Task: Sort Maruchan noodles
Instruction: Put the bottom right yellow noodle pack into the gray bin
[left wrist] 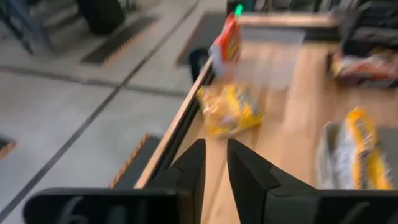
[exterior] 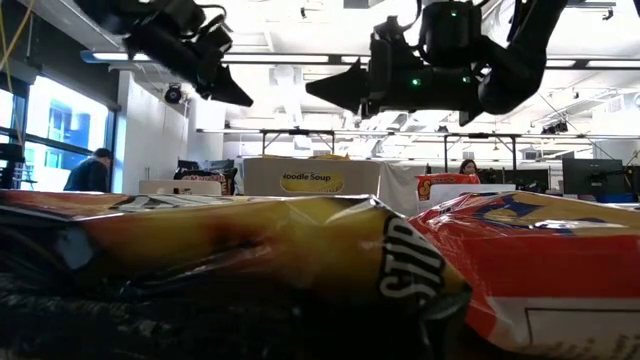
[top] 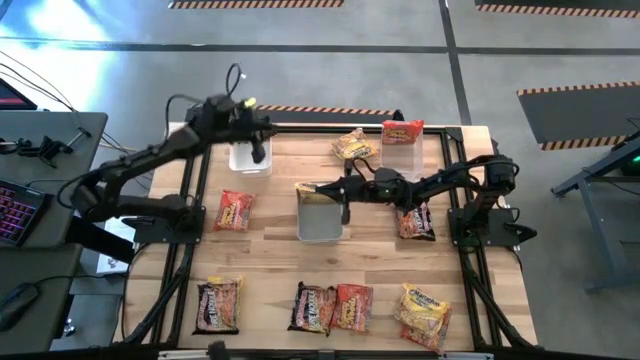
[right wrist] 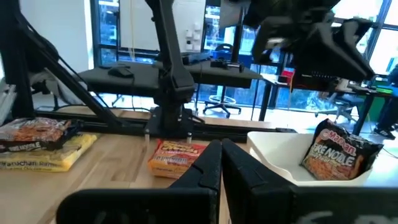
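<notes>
The left gripper [top: 259,150], narrowly parted and empty, is held above the far-left bin [top: 250,157] holding a dark packet [right wrist: 339,152], while the closed, empty right gripper [top: 346,207] hangs over the middle bin [top: 320,225]; other Maruchan packets [top: 330,307] are scattered around the table [top: 270,255], unsorted.

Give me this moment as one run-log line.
left gripper: over far-left bin, holding nothing | right gripper: shut, over middle bin | loose packets along near edge: still unsorted

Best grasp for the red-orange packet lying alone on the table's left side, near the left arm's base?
Probably straight down from above, fingers pinching across the short width of the red-orange packet. It lies flat on the table with open wood on every side, so no side approach is needed; the left gripper is the nearer one.
</notes>
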